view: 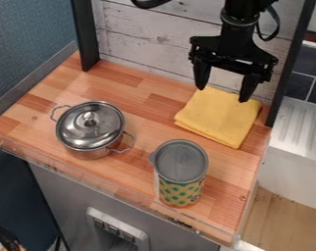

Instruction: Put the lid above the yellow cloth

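Note:
My gripper (223,93) hangs open over the back right of the wooden counter, its fingers apart with nothing between them, above the back part of the folded yellow cloth (220,117). The cloth lies flat on the counter's right side. A shiny metal lid (90,124) with a small round knob sits on the silver two-handled pot at the left. Another lid, grey and translucent (181,161), covers the top of a patterned can (180,190) near the front edge.
The silver pot (90,152) stands left of the can on the wooden counter (144,119). A low transparent rail (108,184) runs along the front edge. Black posts (85,37) rise at the back corners, with a whitewashed plank wall (144,37) between them. A white ribbed surface (302,130) is at the right.

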Controlling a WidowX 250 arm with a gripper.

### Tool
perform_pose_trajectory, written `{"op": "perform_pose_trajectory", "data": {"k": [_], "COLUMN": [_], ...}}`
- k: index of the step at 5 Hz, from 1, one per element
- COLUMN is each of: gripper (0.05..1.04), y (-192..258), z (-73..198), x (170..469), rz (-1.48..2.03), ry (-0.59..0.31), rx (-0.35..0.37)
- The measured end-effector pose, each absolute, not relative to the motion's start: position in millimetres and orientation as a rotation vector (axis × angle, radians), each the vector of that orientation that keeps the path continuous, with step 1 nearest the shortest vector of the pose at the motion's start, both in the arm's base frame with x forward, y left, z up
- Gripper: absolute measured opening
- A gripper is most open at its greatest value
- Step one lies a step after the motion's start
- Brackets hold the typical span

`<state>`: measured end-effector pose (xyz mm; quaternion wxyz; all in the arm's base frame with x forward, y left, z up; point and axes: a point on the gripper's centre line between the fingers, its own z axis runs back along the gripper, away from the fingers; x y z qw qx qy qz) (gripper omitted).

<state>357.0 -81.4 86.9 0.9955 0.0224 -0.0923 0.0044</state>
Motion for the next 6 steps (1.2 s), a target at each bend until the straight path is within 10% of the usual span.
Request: {"op": "perform_pose_trajectory", "data": {"k": [6], "gripper": [1.000], "y": [64], "z": [77], "x": [260], "rz": [0.189], "ry": [-0.089], "rx": [0.076]}}
